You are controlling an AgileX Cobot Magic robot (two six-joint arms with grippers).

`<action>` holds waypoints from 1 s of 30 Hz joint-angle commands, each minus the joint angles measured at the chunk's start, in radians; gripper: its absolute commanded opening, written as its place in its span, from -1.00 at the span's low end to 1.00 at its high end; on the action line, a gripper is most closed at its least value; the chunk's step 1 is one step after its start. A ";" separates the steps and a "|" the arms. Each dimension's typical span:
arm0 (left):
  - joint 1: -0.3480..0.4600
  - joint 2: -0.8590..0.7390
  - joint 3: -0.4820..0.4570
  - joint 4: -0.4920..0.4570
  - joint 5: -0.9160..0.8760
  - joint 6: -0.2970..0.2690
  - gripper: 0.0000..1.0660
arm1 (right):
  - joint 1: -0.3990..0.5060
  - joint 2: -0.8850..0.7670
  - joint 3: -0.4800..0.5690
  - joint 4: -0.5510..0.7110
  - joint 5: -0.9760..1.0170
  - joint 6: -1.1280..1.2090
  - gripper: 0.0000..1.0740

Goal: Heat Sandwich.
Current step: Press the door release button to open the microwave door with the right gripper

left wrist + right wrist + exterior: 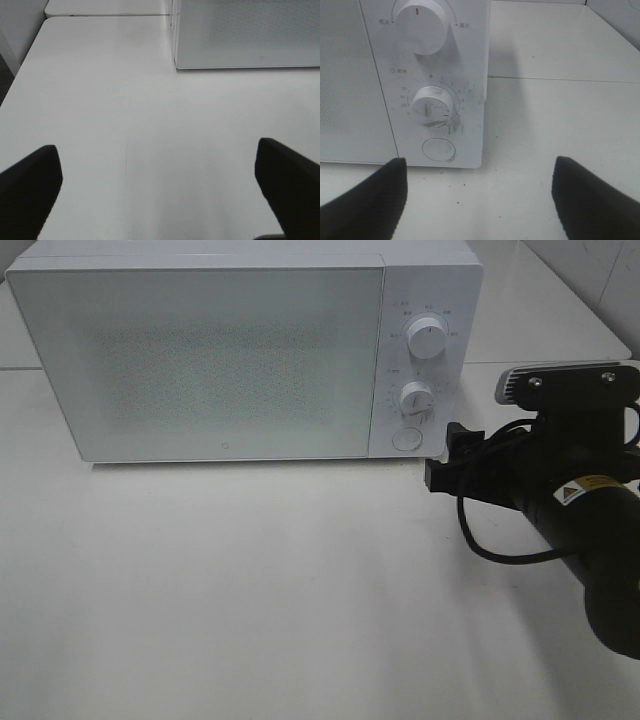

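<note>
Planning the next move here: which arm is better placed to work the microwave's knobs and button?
Right. The right gripper, open, faces the microwave's lower knob and round button at close range. The left gripper, also open, hangs over the table well back from its far end.

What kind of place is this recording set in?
Likely a lab mock-up of a kitchen counter: a white microwave on a plain white table, with a black robot arm beside it.
</note>
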 commanded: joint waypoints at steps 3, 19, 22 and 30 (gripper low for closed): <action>0.004 -0.027 0.003 -0.007 -0.013 -0.007 0.94 | 0.041 0.034 -0.043 0.038 -0.008 -0.025 0.42; 0.004 -0.027 0.003 -0.007 -0.013 -0.007 0.94 | 0.083 0.081 -0.094 0.049 0.034 -0.006 0.42; 0.004 -0.027 0.003 -0.007 -0.013 -0.007 0.94 | 0.083 0.081 -0.094 0.049 0.042 0.062 0.42; 0.004 -0.027 0.003 -0.007 -0.013 -0.007 0.94 | 0.083 0.081 -0.094 0.048 0.044 0.397 0.42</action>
